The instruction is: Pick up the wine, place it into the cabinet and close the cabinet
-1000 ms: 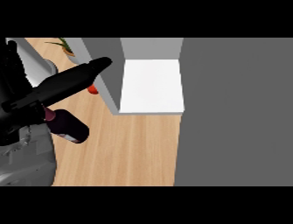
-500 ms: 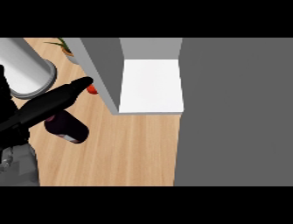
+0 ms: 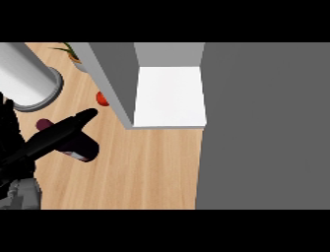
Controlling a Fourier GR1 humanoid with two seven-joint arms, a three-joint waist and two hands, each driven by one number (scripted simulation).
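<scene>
Left hand (image 3: 7,147) over wine (image 3: 77,145), lower left; fingers straight, not clamped.
Open cabinet (image 3: 169,96) upper centre; bare counter (image 3: 146,167) between.

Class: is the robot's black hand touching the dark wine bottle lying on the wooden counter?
Cannot tell. In the head view the black hand overlaps the dark wine bottle, hiding any contact or gap.

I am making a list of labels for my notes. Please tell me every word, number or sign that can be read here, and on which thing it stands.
None can be read. The wine bottle shows a pale patch like a label, but no letters can be made out.
</scene>
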